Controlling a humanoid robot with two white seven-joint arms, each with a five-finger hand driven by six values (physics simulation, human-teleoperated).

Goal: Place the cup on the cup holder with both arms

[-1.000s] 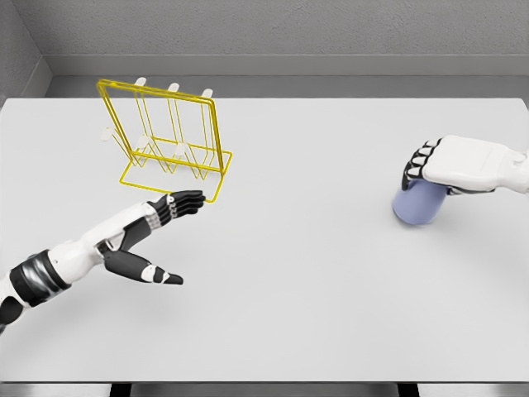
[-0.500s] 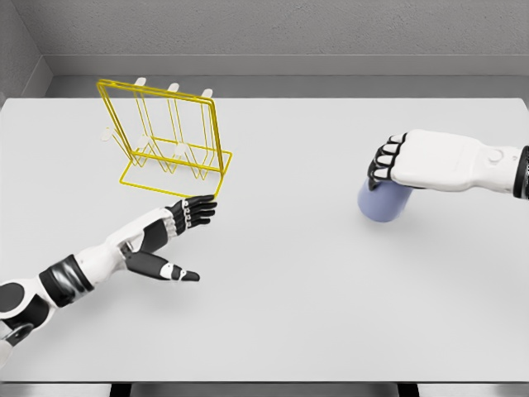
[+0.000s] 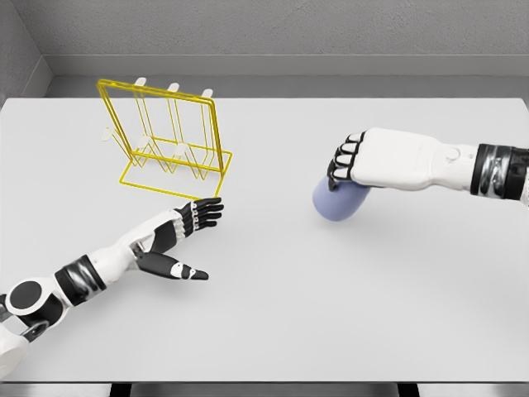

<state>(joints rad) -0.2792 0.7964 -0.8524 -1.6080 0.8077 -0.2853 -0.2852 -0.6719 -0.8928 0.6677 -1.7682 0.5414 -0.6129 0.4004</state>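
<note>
Head view: right hand (image 3: pixel 364 161) grips smooth rounded lavender cup (image 3: pixel 337 201).

We see a pale lavender-blue cup (image 3: pixel 338 203) right of the frame's middle, plain and without pattern. The right hand (image 3: pixel 369 160) above it has a white back and black fingers (image 3: pixel 341 165) with white knuckle bands. The left hand (image 3: pixel 176 234), at lower left, is white with black fingers too, and a black-and-grey cuff on its arm. The wire rack (image 3: pixel 169 141) at upper left is bright yellow with whitish pegs. The table (image 3: pixel 289 306) is plain light grey.
</note>
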